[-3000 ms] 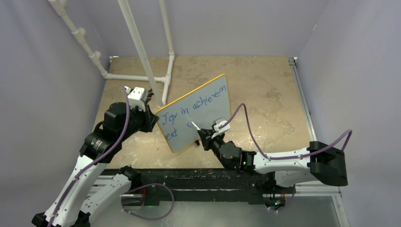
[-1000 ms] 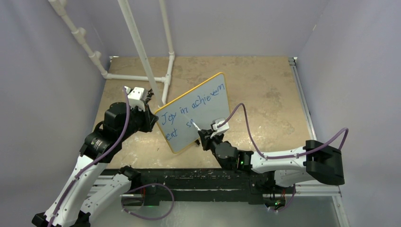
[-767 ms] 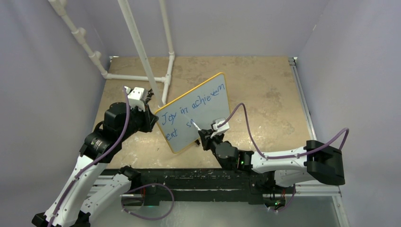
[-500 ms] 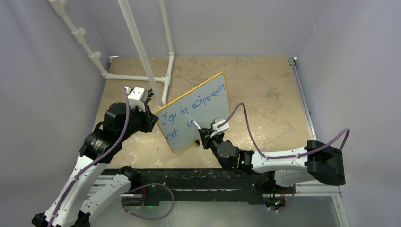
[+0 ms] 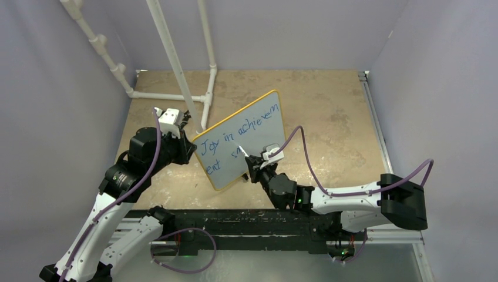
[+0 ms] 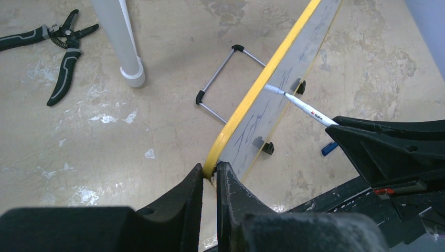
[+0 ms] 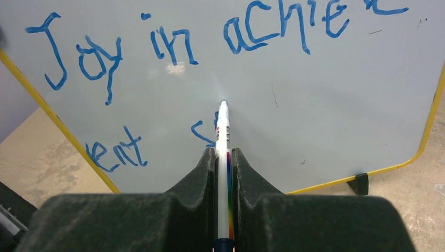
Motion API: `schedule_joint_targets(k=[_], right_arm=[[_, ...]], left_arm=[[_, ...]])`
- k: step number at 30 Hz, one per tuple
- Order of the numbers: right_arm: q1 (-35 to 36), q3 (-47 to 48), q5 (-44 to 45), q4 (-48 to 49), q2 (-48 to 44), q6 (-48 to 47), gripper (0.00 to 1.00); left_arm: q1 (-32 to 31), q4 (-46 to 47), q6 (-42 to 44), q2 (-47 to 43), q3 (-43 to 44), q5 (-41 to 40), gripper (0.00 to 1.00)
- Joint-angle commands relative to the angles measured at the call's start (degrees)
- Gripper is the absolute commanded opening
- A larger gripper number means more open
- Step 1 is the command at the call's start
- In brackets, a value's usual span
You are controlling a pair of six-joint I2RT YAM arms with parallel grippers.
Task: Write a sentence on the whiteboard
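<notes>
The whiteboard (image 5: 261,141) with its yellow rim (image 6: 262,84) stands tilted on the table. My left gripper (image 5: 191,147) (image 6: 209,169) is shut on its upper left corner. The sentence (image 5: 238,130) (image 7: 173,47) reads "Joy in achiev..." in blue, with "ent" and an "s" stroke on the line below. My right gripper (image 5: 249,161) (image 7: 223,152) is shut on a white marker (image 7: 223,131) (image 6: 302,105). The marker's tip points at the board just right of the "s"; I cannot tell whether it touches the surface.
White PVC pipes (image 5: 176,64) (image 6: 123,42) rise behind the board. Black pliers (image 6: 57,58) lie on the table at the far left. A wire stand (image 6: 223,79) sits behind the board, and a blue marker cap (image 6: 329,148) lies near its front foot.
My right gripper has shifted the marker slightly up and right along the board, and the blue stroke after "ent" has grown. The left gripper and the board have stayed put.
</notes>
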Motion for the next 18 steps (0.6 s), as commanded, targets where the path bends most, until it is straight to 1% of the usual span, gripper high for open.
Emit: schedule_joint_targets(k=[1, 9, 18], right_arm=[[-1.0, 1.2, 2.1, -0.9, 0.0, 1.3, 0.0], [-1.1, -0.7, 2.0, -5.3, -0.2, 7.3, 0.0], [-1.0, -1.4, 1.8, -7.5, -0.4, 10.2, 0.0]], left_arm=[[0.1, 0.2, -0.9, 0.0, 1.6, 0.1, 0.0], [0.1, 0.2, -0.9, 0.0, 1.7, 0.1, 0.0], [0.1, 0.4, -0.9, 0.1, 1.7, 0.1, 0.0]])
